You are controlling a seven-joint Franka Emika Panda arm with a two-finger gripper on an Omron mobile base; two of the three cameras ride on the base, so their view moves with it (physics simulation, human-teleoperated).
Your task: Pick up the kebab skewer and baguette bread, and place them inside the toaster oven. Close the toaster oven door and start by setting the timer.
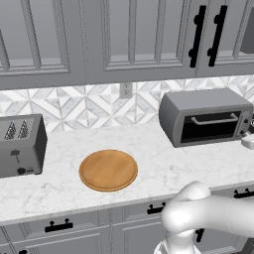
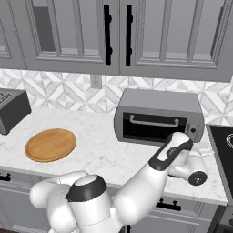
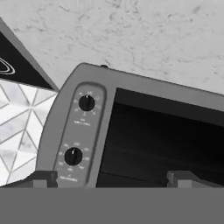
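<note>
The toaster oven [image 1: 206,116] [image 2: 157,116] stands on the marble counter against the tiled wall. The toaster oven door [image 1: 211,126] [image 2: 152,127] stands upright and closed, its silver bar handle across the top. My gripper [image 3: 113,181] is open, close in front of the oven's right end, and holds nothing. Its fingertips [image 3: 43,178] frame the control strip [image 3: 78,131] and the dark glass [image 3: 162,140]. Two round knobs [image 3: 86,103] sit on that strip. My hand [image 2: 193,168] hovers low by the oven's right corner. The kebab skewer and baguette bread are out of view.
A round wooden board [image 1: 108,169] [image 2: 50,144] lies mid-counter. A grey slot toaster [image 1: 20,146] [image 2: 11,109] stands at the left. A black stovetop [image 2: 223,145] [image 3: 17,65] borders the oven's right side. Upper cabinets hang overhead.
</note>
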